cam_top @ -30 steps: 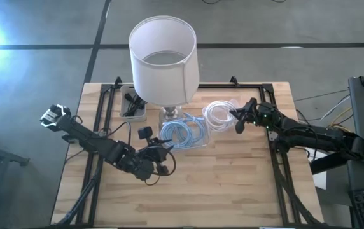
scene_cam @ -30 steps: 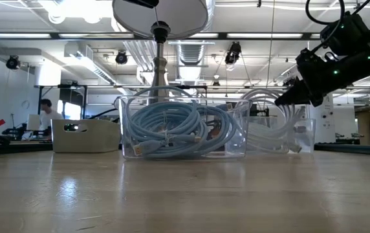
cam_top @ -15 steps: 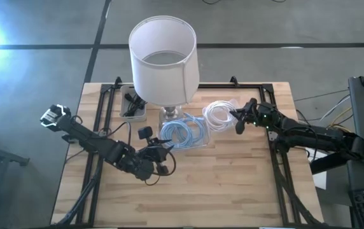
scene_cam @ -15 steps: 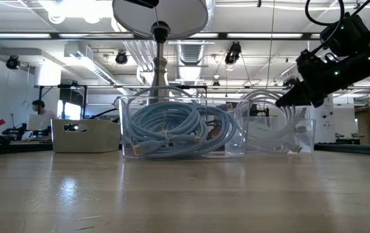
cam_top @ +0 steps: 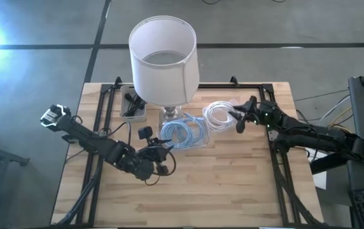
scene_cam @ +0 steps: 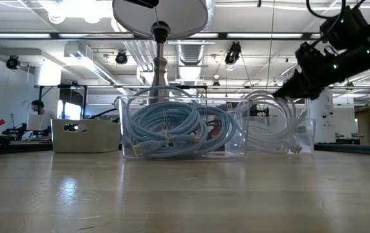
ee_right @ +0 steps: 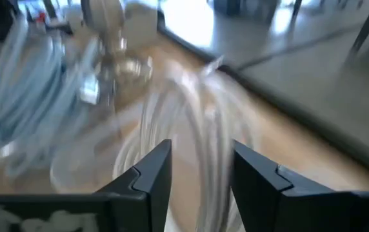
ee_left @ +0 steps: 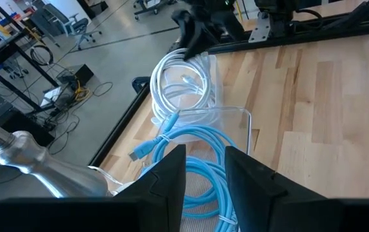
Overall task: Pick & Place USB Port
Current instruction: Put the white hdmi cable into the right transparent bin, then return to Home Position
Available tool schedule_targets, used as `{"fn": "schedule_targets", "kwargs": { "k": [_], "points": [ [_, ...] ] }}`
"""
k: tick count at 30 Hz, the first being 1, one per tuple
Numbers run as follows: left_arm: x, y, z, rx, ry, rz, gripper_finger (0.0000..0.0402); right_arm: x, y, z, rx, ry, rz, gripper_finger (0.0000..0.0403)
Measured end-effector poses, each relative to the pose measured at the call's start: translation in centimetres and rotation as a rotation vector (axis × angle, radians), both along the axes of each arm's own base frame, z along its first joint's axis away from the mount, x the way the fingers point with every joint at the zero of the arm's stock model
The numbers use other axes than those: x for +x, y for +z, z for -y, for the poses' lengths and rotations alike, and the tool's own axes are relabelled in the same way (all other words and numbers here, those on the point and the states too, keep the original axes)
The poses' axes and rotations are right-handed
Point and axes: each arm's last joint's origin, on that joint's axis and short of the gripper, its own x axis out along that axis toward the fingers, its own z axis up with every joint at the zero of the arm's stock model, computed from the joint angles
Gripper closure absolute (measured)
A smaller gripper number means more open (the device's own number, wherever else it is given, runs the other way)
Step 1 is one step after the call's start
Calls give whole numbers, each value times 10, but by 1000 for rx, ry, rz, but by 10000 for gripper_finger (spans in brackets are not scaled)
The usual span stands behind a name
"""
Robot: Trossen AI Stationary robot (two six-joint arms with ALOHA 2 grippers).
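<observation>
Two clear bins stand side by side at the table's middle. One holds coiled blue cable [cam_top: 183,132] [ee_left: 197,145], the other coiled white cable [cam_top: 219,114] [scene_cam: 269,126]. My right gripper [cam_top: 236,121] [ee_right: 200,174] hovers open just above the white-cable bin's right side, with nothing between its fingers. My left gripper [cam_top: 163,154] [ee_left: 205,177] stands open at the blue-cable bin's near side, pointing toward the bins. The USB port itself I cannot make out in these views.
A lamp with a white shade [cam_top: 163,57] stands behind the bins, its metal base [ee_left: 17,148] next to the blue cable. A small grey tray [cam_top: 133,105] with a dark item sits at the far left. Black rails [cam_top: 277,159] run along the table's sides.
My right gripper has risen a little above the white-cable bin.
</observation>
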Motion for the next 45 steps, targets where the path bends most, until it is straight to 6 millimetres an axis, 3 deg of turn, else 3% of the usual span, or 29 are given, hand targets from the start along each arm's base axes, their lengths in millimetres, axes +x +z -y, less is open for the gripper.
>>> {"fn": "schedule_targets", "kwargs": {
  "k": [6, 11, 16, 20, 27, 32, 37, 45],
  "points": [
    [0, 0, 0, 0, 0, 0, 291, 8, 45, 5, -125, 16, 75, 260],
    [0, 0, 0, 0, 0, 0, 291, 12, 91, 4, -97, 32, 184, 265],
    [0, 0, 0, 0, 0, 0, 291, 17, 133, -11, -11, 261, 345, 280],
    [0, 0, 0, 0, 0, 0, 291, 20, 152, -27, 50, 428, 415, 294],
    [0, 0, 0, 0, 0, 0, 291, 22, 168, -45, 44, 553, 447, 316],
    [-7, 3, -3, 64, 35, -20, 291, 22, 165, -47, 62, 562, 418, 328],
    [-45, 35, -12, -82, 55, 119, 291, 18, 160, -48, 22, 569, 350, 335],
    [-102, 54, -31, -373, -308, 159, 291, 11, 153, -50, 32, 570, 267, 327]
  ]
}}
